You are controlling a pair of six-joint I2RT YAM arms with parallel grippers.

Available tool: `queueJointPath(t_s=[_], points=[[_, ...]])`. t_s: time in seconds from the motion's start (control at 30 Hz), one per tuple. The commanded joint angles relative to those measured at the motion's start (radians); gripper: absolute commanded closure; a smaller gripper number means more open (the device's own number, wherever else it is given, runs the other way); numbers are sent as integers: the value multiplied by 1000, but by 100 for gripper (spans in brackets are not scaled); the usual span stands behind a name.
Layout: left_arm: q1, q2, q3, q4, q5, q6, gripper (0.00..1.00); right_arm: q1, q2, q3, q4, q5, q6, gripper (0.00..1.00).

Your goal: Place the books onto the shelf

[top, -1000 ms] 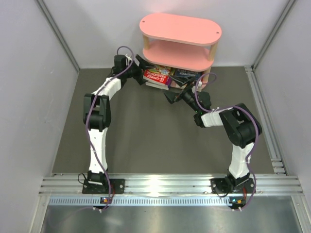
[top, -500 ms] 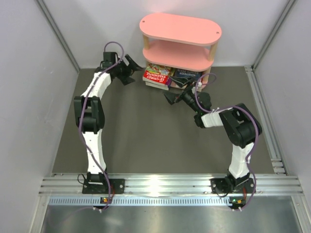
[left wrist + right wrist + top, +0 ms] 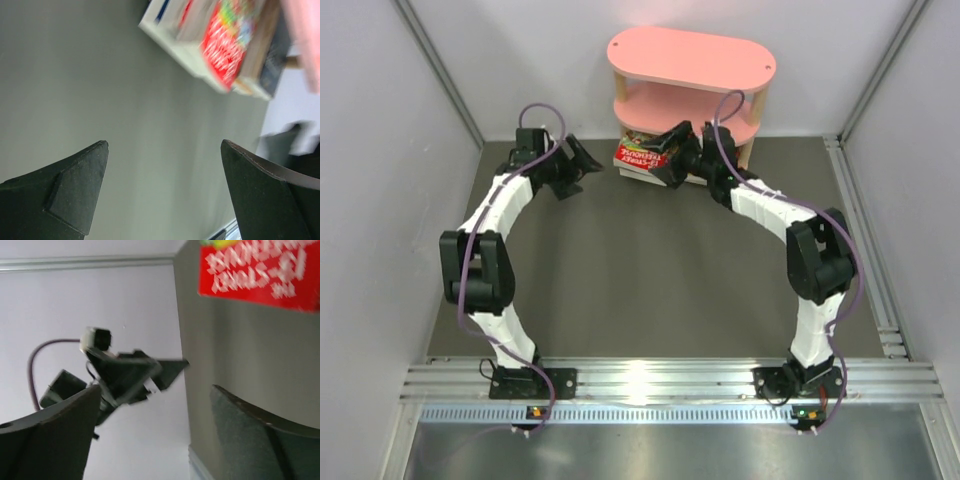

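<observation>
Books [image 3: 638, 156] lie piled, a red cover on top, under the shelf's [image 3: 690, 55] middle board, jutting out at its front left. The right gripper [image 3: 665, 158] hovers at the pile, jaws wide and empty. The left gripper [image 3: 586, 168], also wide and empty, hangs near the pile's left.

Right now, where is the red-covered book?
Top view, centre rear: the red-covered book lies atop the stack of books under the left end of the pink shelf.
</observation>
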Motion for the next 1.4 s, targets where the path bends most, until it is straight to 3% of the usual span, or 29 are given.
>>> queueJointPath(t_s=[0.0,0.13,0.17,0.23,0.4,0.53,0.6,0.7,0.73,0.8,0.83,0.9,0.93,1.0,1.03,1.27,1.37], points=[[1,-104,-100,21,-33,54,1,18,50,185,-292,86,-260,15],[1,-164,-200,17,-21,52,1,38,138,314,-352,117,-285,44],[1,-181,-220,14,-20,58,1,50,170,346,-362,120,-289,66],[1,-199,-228,-3,-27,71,1,59,190,366,-366,123,-305,97],[1,-302,-291,-28,-74,141,1,89,139,367,-367,103,-415,100],[1,-391,-350,-40,-94,173,1,108,-23,295,-393,60,-661,100],[1,-415,-370,-49,-111,181,1,141,-152,281,-500,72,-853,95],[1,-458,-395,-75,-178,209,1,199,-353,209,-605,142,-1013,87],[1,-475,-389,-115,-207,218,1,210,-406,142,-657,167,-1076,73],[1,-492,-380,-149,-307,247,1,225,-577,53,-686,225,-1102,59],[1,-512,-375,-178,-342,253,1,225,-636,-38,-712,247,-1104,46],[1,-536,-387,-186,-474,272,1,227,-802,-119,-747,298,-1101,33],[1,-561,-415,-181,-506,279,1,227,-853,-193,-763,313,-1095,21],[1,-590,-455,-140,-548,295,1,227,-986,-261,-812,356,-1073,14],[1,-625,-513,-119,-572,304,1,227,-1025,-319,-826,356,-1073,1],[1,-855,-852,168,-631,399,1,227,-1337,-514,-896,417,-983,0],[1,-984,-1062,407,-578,540,1,225,-1430,-560,-907,468,-961,0]])
